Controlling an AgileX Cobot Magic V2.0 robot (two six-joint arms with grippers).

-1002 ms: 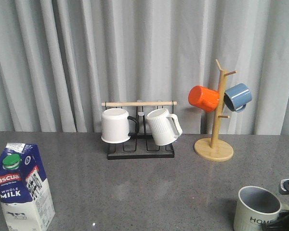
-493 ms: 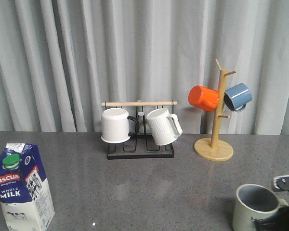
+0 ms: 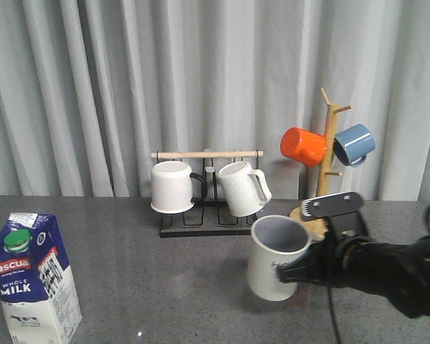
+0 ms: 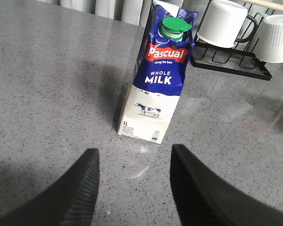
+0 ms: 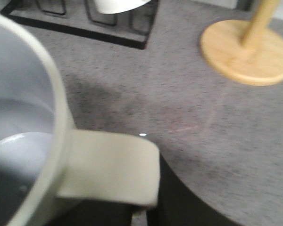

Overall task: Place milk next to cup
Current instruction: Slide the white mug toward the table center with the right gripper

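Observation:
The milk (image 3: 33, 285), a tall blue and white carton with a green cap, stands at the table's front left. In the left wrist view the milk (image 4: 156, 89) stands upright just beyond my open, empty left gripper (image 4: 133, 151). My right gripper (image 3: 306, 271) is shut on the handle of the cream-white cup (image 3: 274, 259) and holds it tilted a little above the middle of the table. The right wrist view shows the cup's handle (image 5: 108, 165) and grey-blue inside close up. The jaws are mostly hidden behind the handle.
A black rack (image 3: 209, 228) holding two white mugs stands at the back centre. A wooden mug tree (image 3: 319, 218) with an orange and a blue mug stands just behind my right arm. Grey curtain hangs behind the table.
My right gripper has lifted the cup from the table's front right corner and carried it left and away from the front edge, toward the table's middle. The milk and left gripper have not moved.

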